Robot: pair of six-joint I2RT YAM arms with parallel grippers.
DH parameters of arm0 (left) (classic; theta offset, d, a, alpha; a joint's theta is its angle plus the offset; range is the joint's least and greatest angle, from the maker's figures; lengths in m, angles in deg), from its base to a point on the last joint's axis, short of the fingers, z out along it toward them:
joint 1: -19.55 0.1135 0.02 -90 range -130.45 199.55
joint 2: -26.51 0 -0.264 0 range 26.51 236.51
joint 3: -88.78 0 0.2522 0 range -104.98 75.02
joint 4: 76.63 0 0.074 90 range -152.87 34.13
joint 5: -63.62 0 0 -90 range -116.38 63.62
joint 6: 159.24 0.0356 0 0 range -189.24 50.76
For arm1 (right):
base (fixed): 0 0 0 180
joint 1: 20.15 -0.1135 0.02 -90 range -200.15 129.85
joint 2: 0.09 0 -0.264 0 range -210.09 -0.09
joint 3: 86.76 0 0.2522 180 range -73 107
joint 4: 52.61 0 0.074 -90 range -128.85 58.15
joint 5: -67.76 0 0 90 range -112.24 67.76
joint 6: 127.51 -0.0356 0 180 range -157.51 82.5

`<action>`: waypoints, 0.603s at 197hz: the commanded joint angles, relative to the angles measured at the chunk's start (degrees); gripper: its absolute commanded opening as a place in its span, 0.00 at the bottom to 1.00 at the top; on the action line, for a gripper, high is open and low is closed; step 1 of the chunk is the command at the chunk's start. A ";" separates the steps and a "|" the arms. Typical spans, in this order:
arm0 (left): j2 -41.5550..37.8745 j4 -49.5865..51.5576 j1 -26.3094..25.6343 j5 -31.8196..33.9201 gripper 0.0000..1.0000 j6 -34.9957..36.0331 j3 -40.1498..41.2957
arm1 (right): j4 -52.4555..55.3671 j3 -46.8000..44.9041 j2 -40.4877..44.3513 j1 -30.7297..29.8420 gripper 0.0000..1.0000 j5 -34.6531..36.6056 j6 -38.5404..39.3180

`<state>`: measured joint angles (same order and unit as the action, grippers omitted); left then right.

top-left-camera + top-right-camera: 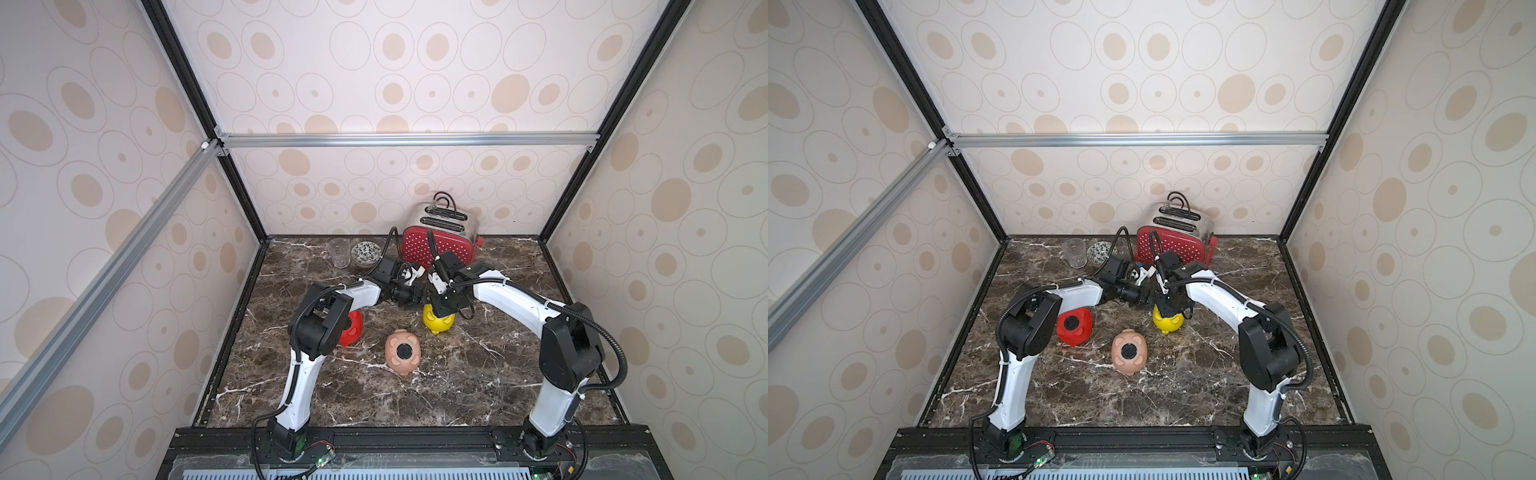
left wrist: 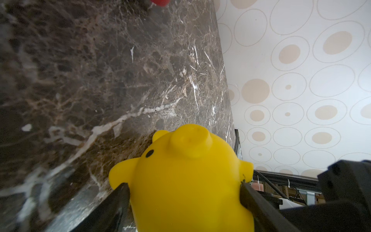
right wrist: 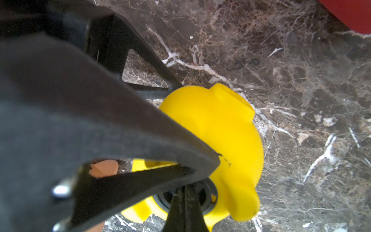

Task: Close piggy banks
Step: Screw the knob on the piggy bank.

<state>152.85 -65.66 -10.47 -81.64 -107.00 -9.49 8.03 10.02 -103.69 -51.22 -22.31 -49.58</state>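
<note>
Back-centre of the dark brown marble worktop (image 1: 478, 386): yellow rounded plastic piggy bank (image 1: 439, 326), just in front of the red dotted toaster (image 1: 436, 249). Cannot tell if it rests on the stone or hangs just clear of it.

Left end effector (image 2: 183, 186) grasps the yellow piggy bank. One finger (image 2: 121, 195) is pressed to each flank behind the ears, and the snout points toward the toaster.

Right end effector (image 3: 185, 192) comes down from above, clenched tight. Its tips meet at the black round plug (image 3: 209, 193) in the belly hole, with stubby feet around it.

Pale pink rounded plastic piggy bank (image 1: 402, 353) lies belly-up nearer the front edge, apart from the yellow one, its hole plugged black.

Red rounded plastic piggy bank (image 1: 1074, 326) is to the left of the pink, beside the left arm's elbow. Its belly hole is also plugged black, and in a top view the arm hides part of it.

Back left: clear glass tumbler (image 1: 338, 252) and small patterned bowl (image 1: 366, 252), just beside each other.
</note>
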 commanded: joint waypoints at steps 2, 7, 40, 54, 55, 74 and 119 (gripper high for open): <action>1.01 1.19 -0.27 3.05 0.84 -0.69 1.42 | 3.71 0.37 0.30 0.29 0.00 2.54 -3.64; 1.01 1.18 -0.30 3.14 0.84 -0.74 1.58 | 3.72 0.42 0.32 0.31 0.00 2.37 -3.93; 1.01 0.76 -0.31 3.83 0.84 -1.31 2.11 | 4.09 0.64 0.09 0.31 0.00 2.58 -5.36; 1.06 0.63 -0.39 3.98 0.83 -1.44 2.16 | 4.80 1.07 -0.19 0.30 0.00 2.69 -6.25; 1.04 0.61 -0.43 4.00 0.83 -1.44 2.16 | 4.85 1.12 -0.20 0.30 0.00 2.66 -6.27; 1.01 0.41 -0.44 4.11 0.83 -1.70 2.25 | 5.28 1.18 -0.18 0.30 0.00 3.13 -7.96; 1.30 0.24 -0.53 4.20 0.83 -1.95 2.20 | 7.48 2.17 -0.85 0.31 0.00 3.63 -12.43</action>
<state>152.83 -68.15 -10.97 -80.77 -108.11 -8.79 9.51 10.64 -103.77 -51.26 -20.89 -57.76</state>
